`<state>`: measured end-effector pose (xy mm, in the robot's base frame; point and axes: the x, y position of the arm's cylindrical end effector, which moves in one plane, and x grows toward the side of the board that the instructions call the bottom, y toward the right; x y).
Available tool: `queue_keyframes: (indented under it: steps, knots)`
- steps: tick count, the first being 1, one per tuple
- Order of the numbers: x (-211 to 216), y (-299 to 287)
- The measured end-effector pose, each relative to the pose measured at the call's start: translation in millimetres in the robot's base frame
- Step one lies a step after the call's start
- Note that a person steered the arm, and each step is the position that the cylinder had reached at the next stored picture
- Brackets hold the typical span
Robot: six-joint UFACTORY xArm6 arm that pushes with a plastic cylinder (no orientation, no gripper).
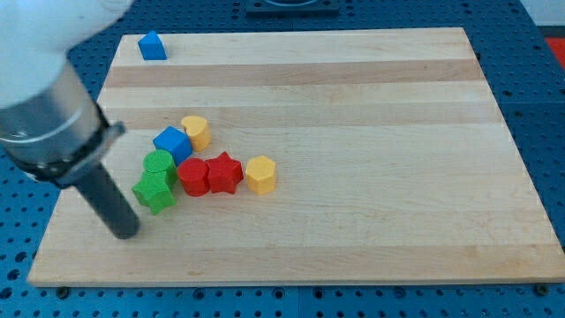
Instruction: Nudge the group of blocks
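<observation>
No gripper here, only my tip, down on the counter. Cluster at roughly 2 o'clock: green star nearest, just beside; green cylinder, blue cube, red blocks beyond.

The arm's white upper body is blurred and cut off by the view's top and left edges, at about ten o'clock from the cluster. The green star block hides the lower part of the green round block. The red round block and red star block press together, their meeting sides unseen
</observation>
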<state>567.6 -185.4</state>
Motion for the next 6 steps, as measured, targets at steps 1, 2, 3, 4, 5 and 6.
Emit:
queue_keyframes:
  steps: [1, 2, 3, 4, 5, 6]
  knots:
    - [-30.4, 31.5]
    - [-43.8, 33.4]
    - [-43.8, 33.4]
    - [-24.0, 33.4]
    - [9.2, -3.6]
    - [0.8, -50.6]
